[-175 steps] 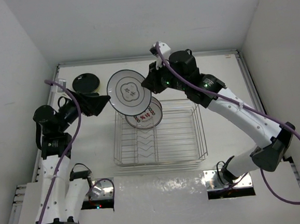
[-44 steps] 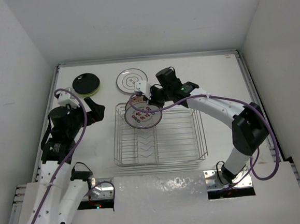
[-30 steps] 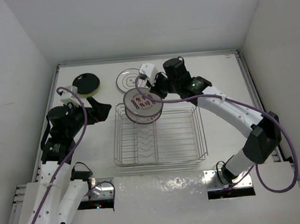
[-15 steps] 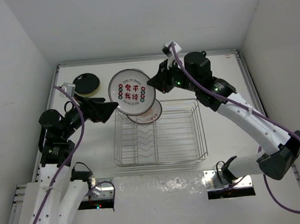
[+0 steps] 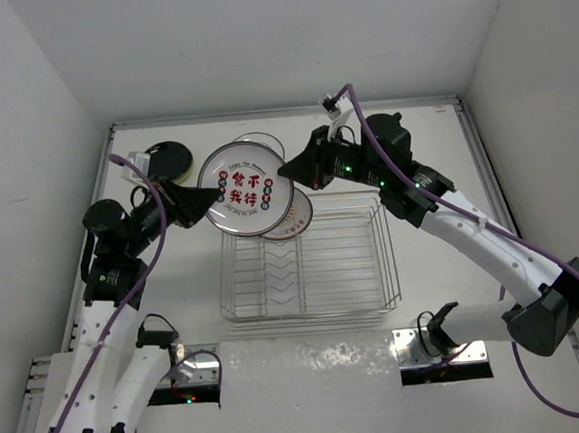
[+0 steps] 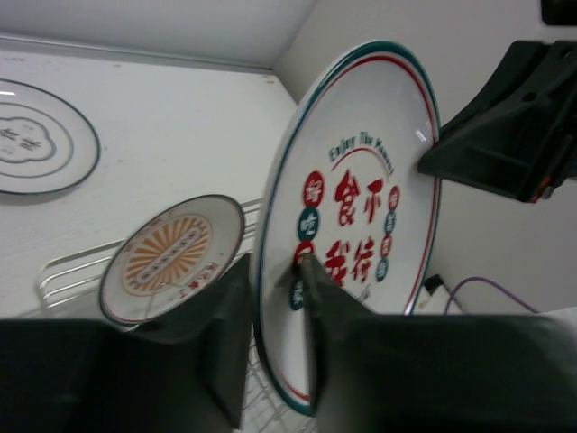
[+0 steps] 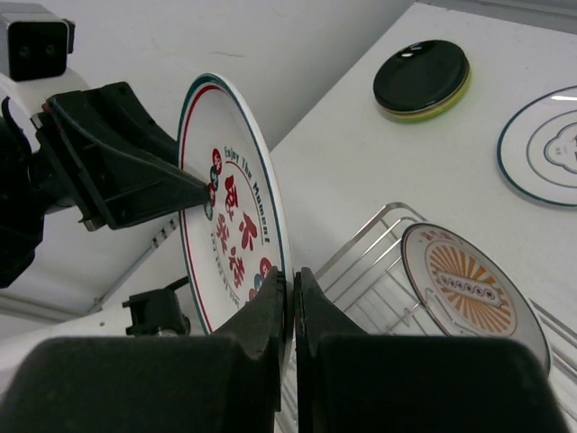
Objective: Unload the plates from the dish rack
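Carefully now: I want the left end effector [image 6: 275, 293] seated squarely over the rim before the right one releases. The right end effector [image 7: 290, 293] is pinched narrow on the red-lettered plate [image 5: 245, 188], held on edge at upper centre of the top view, over the upper left corner of the dish rack [image 5: 344, 272]. The left one straddles the opposite rim; whether it grips yet, I cannot tell.

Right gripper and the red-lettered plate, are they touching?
Touching. The right wrist view shows the right gripper pinching the red-lettered plate by its rim, with no gap.
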### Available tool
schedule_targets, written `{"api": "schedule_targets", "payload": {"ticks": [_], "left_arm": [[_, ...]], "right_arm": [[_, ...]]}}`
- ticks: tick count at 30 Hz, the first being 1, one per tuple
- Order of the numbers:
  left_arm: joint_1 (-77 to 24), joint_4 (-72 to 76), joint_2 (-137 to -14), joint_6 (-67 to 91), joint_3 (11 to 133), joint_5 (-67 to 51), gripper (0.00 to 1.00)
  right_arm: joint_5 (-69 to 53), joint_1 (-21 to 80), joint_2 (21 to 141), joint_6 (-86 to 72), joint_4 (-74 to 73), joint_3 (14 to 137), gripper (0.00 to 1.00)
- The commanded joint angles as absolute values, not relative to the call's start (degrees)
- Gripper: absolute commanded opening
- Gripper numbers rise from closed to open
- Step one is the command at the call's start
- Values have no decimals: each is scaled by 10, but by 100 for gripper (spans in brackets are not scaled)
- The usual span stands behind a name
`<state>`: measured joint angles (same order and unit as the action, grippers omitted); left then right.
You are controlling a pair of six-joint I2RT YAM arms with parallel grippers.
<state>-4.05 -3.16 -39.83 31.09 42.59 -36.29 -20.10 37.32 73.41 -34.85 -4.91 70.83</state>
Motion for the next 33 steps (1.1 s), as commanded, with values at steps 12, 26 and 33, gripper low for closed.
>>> {"api": "schedule_targets", "payload": {"ticks": [12, 26, 33], "left_arm": [[-37, -64, -527, 410, 538, -200, 0], [-11, -103, -952, 392, 853, -69, 0], [-11, -185, -1176, 382, 1075, -148, 0]], "right_arm": [[27, 375, 624, -295, -62, 641, 99], [105, 375, 510, -219, -132, 574, 99], [120, 375, 491, -208, -170, 560, 99]]}}
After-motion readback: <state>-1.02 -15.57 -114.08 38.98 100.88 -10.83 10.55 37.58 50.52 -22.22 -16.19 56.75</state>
